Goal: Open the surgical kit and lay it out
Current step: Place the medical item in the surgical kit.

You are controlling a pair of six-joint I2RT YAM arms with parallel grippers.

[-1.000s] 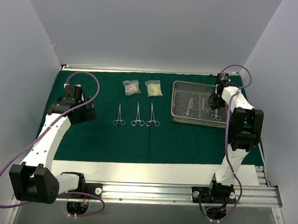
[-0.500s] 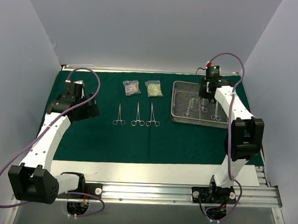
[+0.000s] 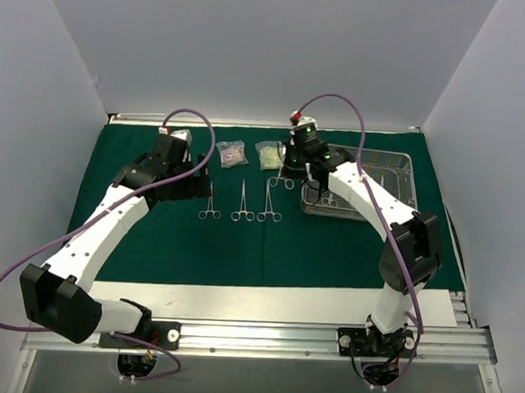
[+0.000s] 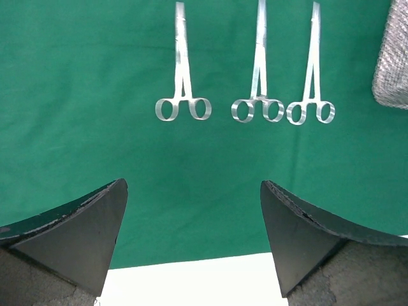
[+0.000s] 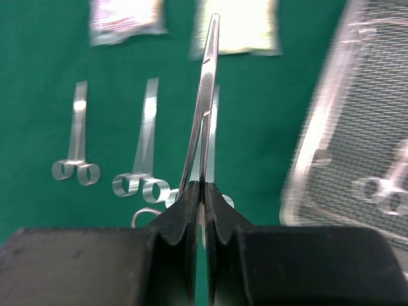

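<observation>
The surgical kit lies opened: a dark green cloth point(image 3: 155, 235) with three steel instruments point(image 3: 243, 204) in a row and two clear packets point(image 3: 231, 153) behind them. The wire-mesh tray point(image 3: 405, 158) stands at the right with a few instruments left in it point(image 5: 382, 191). My right gripper point(image 5: 203, 188) is shut on a slim instrument point(image 5: 205, 95), held above the cloth between the row and the tray point(image 5: 357, 115). In the top view the right gripper point(image 3: 292, 167) hangs near the yellowish packet point(image 3: 270, 155). My left gripper point(image 4: 193, 185) is open and empty, just near of the row point(image 4: 258, 109).
Bare white table point(image 4: 191, 280) shows beyond the cloth's near edge. The tray's corner point(image 4: 390, 64) sits at the right of the left wrist view. White walls close in the back and both sides. The arms' rail point(image 3: 264, 333) runs along the near edge.
My right gripper has swung left from over the tray to the cloth beside the packets, carrying an instrument. My left arm has moved right, toward the laid row.
</observation>
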